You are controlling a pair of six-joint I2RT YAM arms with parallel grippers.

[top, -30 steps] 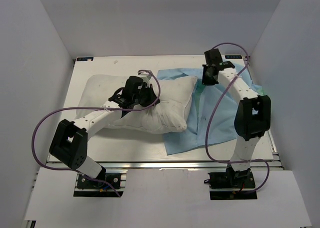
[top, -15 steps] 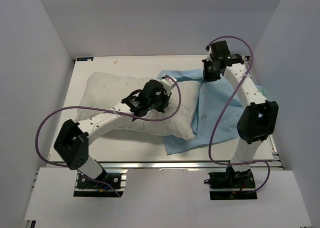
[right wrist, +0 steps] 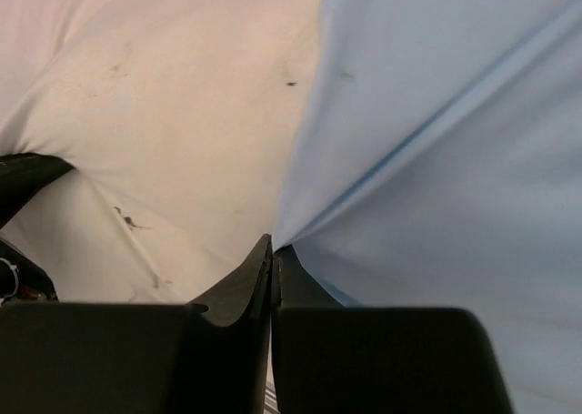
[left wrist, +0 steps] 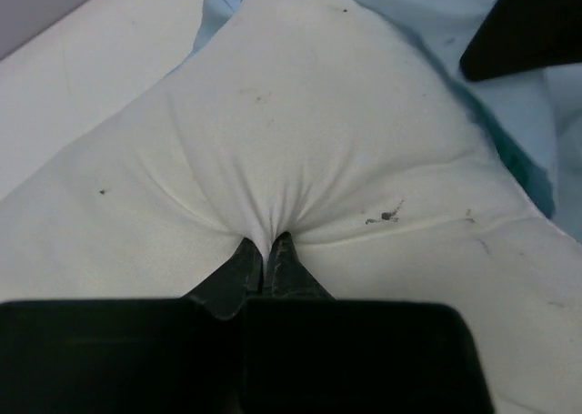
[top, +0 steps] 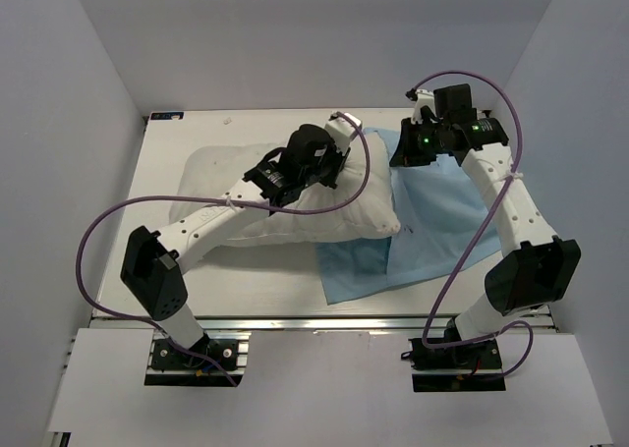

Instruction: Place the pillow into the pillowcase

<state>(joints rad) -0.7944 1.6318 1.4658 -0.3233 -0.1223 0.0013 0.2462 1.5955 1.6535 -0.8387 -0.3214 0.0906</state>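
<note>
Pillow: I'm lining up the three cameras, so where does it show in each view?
Top external: the pillow lies centre-left in the picture.
Left wrist: the pillow fills most of the frame, pinched by the left hand.
Right wrist: the pillow takes the upper left.
Shared landmark: the light blue pillowcase, upper right in the left wrist view and on the right in the right wrist view, gripped by the right hand.

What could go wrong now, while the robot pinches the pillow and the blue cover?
1. The left gripper pinches only a small pucker of the pillow. That fabric might slip out when the arm pushes.
2. The right gripper holds a thin edge of the pillowcase. I cannot tell whether it has one layer or both. With both, the opening would not spread, and the pillow could slide over the top instead of going in.
</note>
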